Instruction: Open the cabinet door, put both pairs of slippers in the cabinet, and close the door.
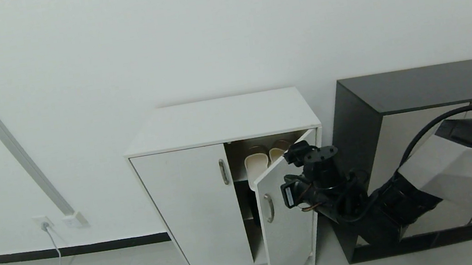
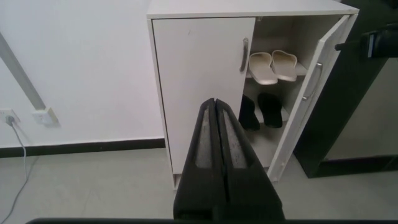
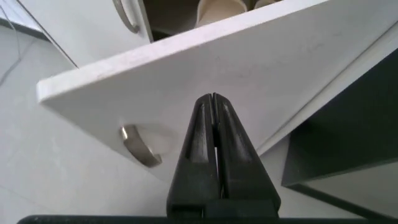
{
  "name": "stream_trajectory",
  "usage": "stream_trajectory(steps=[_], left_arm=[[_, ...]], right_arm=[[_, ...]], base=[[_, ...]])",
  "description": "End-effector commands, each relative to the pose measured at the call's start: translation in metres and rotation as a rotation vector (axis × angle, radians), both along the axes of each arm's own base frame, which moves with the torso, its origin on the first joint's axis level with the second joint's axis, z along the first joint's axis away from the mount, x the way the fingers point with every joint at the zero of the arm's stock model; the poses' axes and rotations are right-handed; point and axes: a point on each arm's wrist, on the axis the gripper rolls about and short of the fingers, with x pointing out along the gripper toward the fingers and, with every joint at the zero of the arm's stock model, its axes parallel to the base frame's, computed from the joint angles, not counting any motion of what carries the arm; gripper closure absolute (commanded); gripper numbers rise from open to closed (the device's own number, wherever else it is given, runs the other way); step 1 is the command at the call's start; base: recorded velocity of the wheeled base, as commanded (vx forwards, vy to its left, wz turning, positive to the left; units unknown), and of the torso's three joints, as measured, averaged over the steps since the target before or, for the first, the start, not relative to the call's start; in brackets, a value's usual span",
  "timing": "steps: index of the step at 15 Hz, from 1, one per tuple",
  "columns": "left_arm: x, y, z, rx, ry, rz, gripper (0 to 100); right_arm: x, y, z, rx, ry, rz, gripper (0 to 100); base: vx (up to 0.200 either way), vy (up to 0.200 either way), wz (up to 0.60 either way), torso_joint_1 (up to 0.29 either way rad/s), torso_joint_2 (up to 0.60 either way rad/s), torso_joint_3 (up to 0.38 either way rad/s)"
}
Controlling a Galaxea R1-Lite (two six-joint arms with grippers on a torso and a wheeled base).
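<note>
Nearest, the left gripper [image 2: 216, 104] hangs in front of the cabinet and well apart from it, fingers pressed together and holding nothing. The right gripper [image 1: 290, 155] is also pinched shut and empty. Its tip is set against the outer face of the right door [image 1: 287, 231] near the top edge, above the handle [image 1: 269, 208], and in the right wrist view it seems to touch the panel. That door stands partly open, swung out toward the robot, while the left door [image 1: 191, 208] is flush and closed. Through the gap the beige slippers [image 2: 273, 65] lie side by side on the upper shelf, and the black slippers [image 2: 260, 112] lie on the shelf below, so both pairs are inside the cabinet [image 1: 220, 121]. Opening and loading look done, and as I judge it only the closing is left: the right door has to be pushed round until it meets the left one. With its closed fingers on the outer face, the right gripper looks placed for that push. Beside the cabinet stands a black unit [image 1: 419, 88], and a socket [image 1: 42, 222] sits low on the wall behind.
</note>
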Motion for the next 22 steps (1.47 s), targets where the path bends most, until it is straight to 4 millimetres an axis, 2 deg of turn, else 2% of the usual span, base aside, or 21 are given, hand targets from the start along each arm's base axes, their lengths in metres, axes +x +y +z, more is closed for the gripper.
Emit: stream_trajectory(steps=[1,3,5,7,10,12,14,19,22], left_arm=[[0.000,0.000,0.000,0.000,0.001,0.000,100],[0.000,0.000,0.000,0.000,0.001,-0.002,100],[0.000,0.000,0.000,0.000,0.001,0.000,100],[0.000,0.000,0.000,0.000,0.001,-0.002,100],[0.000,0.000,0.000,0.000,0.001,0.000,100],[0.000,0.000,0.000,-0.002,0.001,0.000,100],[0.000,0.000,0.000,0.000,0.001,0.000,100],[0.000,0.000,0.000,-0.002,0.001,0.000,100],[0.000,0.000,0.000,-0.003,0.001,0.000,100]], right_arm=[[-0.020,-0.014,0.004,0.015,-0.009,0.034,100],[-0.040,-0.027,0.006,0.034,-0.011,0.083,100],[-0.069,-0.048,0.003,0.046,0.008,0.157,100],[-0.087,-0.057,-0.005,0.040,0.020,0.176,100],[-0.099,-0.062,-0.011,0.038,0.019,0.190,100],[-0.099,-0.061,-0.014,0.034,0.024,0.193,100],[-0.089,-0.053,-0.018,0.042,0.020,0.191,100],[-0.047,-0.038,-0.015,0.071,-0.024,0.145,100],[-0.031,-0.033,-0.011,0.074,-0.028,0.134,100]], base=[[0.000,0.000,0.00,0.000,0.00,0.000],[0.000,0.000,0.00,0.000,0.00,0.000],[0.000,0.000,0.00,0.000,0.00,0.000],[0.200,0.000,0.00,-0.002,0.00,0.000],[0.200,0.000,0.00,-0.006,0.00,0.004],[0.100,0.000,0.00,0.011,0.00,0.004],[0.000,0.000,0.00,0.000,0.00,0.000],[0.000,0.000,0.00,0.000,0.00,0.000],[0.000,0.000,0.00,0.000,0.00,0.000]])
